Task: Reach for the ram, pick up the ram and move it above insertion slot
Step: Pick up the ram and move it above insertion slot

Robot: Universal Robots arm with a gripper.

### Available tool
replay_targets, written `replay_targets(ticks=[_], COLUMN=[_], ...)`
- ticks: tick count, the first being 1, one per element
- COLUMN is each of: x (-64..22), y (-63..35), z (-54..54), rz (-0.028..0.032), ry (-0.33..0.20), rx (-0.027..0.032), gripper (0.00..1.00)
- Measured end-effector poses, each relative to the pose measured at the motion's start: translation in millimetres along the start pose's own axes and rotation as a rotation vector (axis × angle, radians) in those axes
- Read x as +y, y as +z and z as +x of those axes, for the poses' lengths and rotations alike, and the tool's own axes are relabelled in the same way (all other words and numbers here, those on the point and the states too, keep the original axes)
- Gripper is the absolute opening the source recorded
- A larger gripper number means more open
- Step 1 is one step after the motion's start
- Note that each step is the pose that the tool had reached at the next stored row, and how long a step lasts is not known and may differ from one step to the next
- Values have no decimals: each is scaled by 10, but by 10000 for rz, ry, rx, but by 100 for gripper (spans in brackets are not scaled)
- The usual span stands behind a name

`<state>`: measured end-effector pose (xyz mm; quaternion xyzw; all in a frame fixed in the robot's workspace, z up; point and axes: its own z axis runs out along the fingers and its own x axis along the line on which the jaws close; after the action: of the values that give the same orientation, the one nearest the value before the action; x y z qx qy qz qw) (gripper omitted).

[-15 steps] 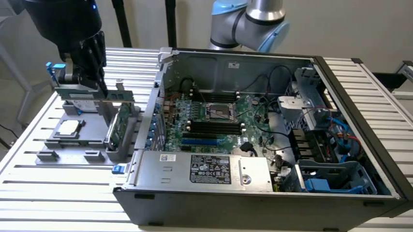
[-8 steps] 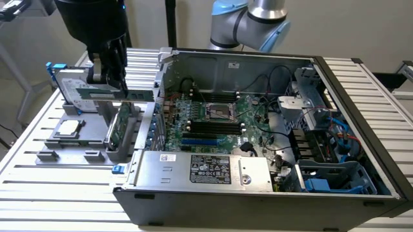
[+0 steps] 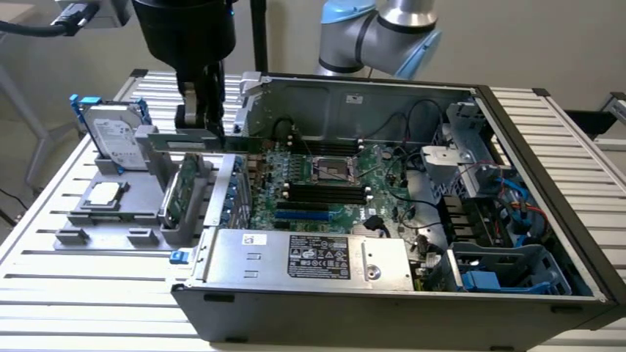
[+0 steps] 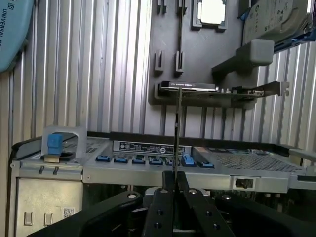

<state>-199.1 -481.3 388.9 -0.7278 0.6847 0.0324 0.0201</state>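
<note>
Black two-fingered gripper (image 4: pixel 174 190), nearest the wrist lens: clamped on the thin green RAM stick (image 4: pixel 177 133), seen edge-on. Exterior view shows the stick's flat face (image 3: pixel 202 140), lifted clear beside the grey parts tray (image 3: pixel 110 220), at the open computer case (image 3: pixel 547 183) edge. Pick-up judged done; carry calls for aligning over the black motherboard slots (image 3: pixel 328 192).

Arm (image 3: pixel 386 33): silver metal tube sections w/ light-blue plastic joint caps, rounded elbow housing. Same light-blue cap seen in wrist view, w/ dark "UNIVERSAL" lettering along its curve. Wrist end: fat black cylindrical body, glossy. Grey boxy module mounted beside it, black cable plugged in and trailing off to the exterior view's left. Gripper (image 3: pixel 201 117) mostly black, narrow. Fingers (image 4: pixel 160 205): matte black flat bars, angled linkage arms, round silver-ish screws/pivot pins at the joints, small holes along the bars.
</note>
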Motion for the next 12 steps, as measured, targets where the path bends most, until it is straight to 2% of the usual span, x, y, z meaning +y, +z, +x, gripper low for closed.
replay_targets(ticks=[12], x=[-547], y=[-11], z=[33], rz=[10], ry=[-8], rx=[-188], gripper=[14])
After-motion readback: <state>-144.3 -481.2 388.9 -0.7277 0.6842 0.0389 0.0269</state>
